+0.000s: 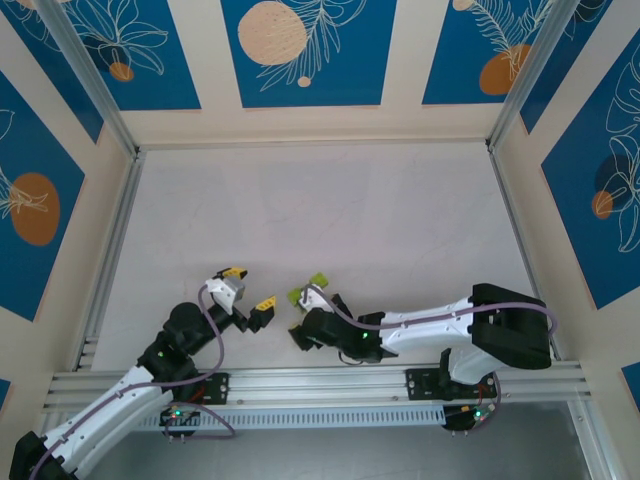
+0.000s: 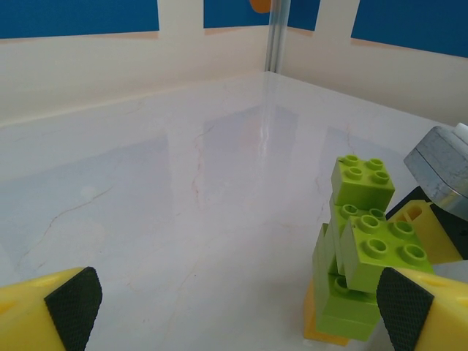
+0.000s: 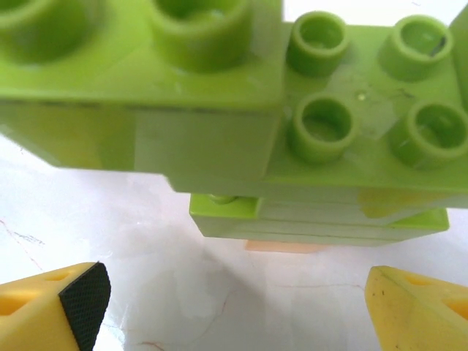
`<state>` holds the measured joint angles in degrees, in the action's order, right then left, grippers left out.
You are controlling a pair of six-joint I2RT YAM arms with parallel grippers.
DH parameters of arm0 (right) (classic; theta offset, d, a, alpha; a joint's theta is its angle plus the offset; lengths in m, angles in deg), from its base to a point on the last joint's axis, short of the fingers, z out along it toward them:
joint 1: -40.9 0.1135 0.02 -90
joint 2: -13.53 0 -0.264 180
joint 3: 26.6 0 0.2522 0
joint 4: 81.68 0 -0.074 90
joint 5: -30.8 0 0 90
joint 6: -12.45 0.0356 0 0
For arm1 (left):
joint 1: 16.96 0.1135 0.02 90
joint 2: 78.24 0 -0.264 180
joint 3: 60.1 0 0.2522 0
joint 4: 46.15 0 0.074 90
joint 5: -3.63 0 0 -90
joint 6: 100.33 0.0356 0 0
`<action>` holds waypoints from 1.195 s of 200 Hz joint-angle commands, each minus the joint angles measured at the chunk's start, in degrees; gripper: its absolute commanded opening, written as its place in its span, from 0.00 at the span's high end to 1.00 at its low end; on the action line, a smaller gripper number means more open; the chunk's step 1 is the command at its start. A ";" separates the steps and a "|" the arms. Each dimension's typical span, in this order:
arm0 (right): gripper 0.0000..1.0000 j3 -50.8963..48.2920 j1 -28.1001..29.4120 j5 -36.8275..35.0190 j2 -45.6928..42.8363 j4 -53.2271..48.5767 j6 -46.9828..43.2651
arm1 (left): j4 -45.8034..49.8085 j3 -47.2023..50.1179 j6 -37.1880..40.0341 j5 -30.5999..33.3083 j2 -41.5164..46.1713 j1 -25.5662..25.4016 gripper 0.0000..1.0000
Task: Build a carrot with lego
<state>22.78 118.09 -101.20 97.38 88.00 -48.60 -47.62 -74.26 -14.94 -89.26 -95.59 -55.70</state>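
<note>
Both tools open, carrot standing free
Left tool (image 2: 238, 311) spread wide, empty; right tool (image 3: 234, 307) fingers apart, clear of the carrot (image 2: 362, 285), upright on the table (image 2: 183, 183), lower right of the left wrist view.

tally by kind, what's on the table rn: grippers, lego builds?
Grippers: 2 (left gripper, right gripper, both open)
Lego builds: 1 (carrot, lime-green stack on an orange base)
Total: 3
</note>
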 commanded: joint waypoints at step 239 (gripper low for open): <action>0.12 -5.02 2.61 -4.31 -14.54 -2.13 -5.45 | -2.52 0.77 -0.23 -0.83 -0.06 0.77 0.01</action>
<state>18.47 119.51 -103.39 88.31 91.03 -55.07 -48.21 -74.26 -14.94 -89.29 -95.63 -55.70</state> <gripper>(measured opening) 0.876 0.989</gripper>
